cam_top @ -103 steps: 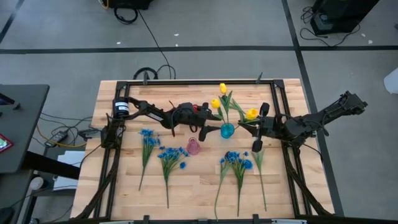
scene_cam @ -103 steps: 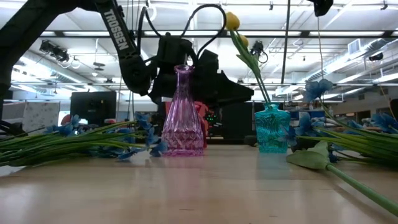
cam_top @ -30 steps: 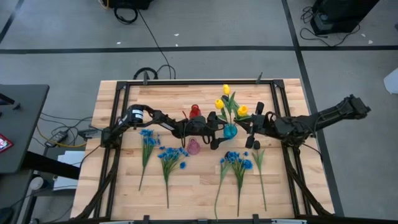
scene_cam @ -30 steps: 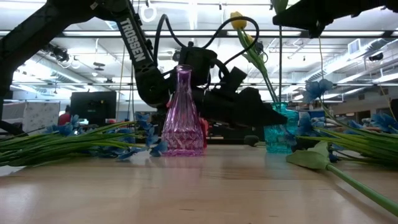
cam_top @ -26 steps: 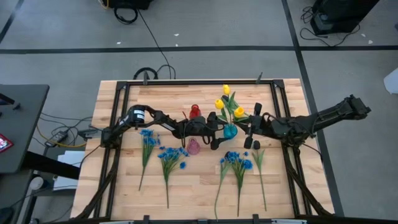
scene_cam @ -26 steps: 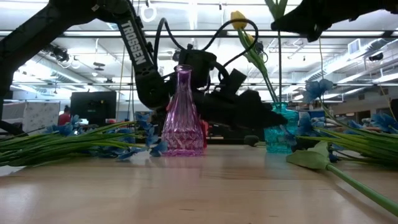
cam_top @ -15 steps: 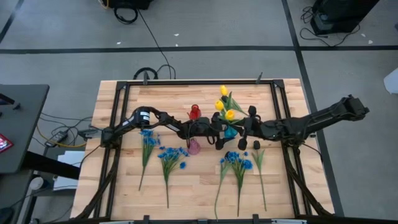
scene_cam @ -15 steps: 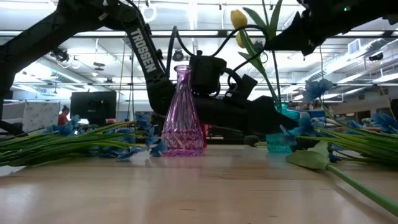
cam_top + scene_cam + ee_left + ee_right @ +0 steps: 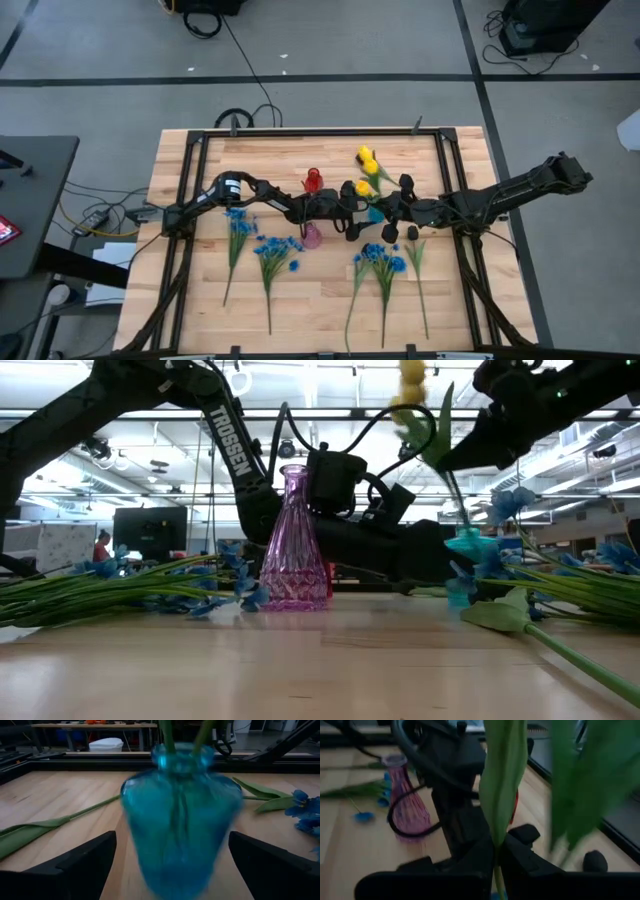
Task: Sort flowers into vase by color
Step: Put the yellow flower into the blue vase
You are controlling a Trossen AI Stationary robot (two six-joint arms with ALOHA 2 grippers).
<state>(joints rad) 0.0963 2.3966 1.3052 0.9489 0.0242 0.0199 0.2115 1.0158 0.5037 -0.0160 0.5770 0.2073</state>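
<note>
Pale wood-plank bench w/ a black frame carries everything. Left arm reaches across it toward centre, low and near level; right arm comes in from the far side, also stretched toward centre, so the two hands nearly meet at the vase.

Step in hand, I'd judge: seating a yellow tulip in the teal glass bulb vase. Right hand is clenched on a green tulip stem, w/ the yellow buds clustered just above the vase. Left hand is spread wide, one finger each side of the vase body, not yet pinching it; looks like it's bracing or about to steady it. In the low view the vase seems to stand on the bench, tho hard to be sure.

Next move prob. calls for: vase kept upright and steady, stem pushed down thru the neck, then right hand lets go.

Pink cut-glass vase stands empty, just beside the left arm. A small red vase sits behind. Blue-blossom bunches lie flat on the near side of the bench, unsorted.
</note>
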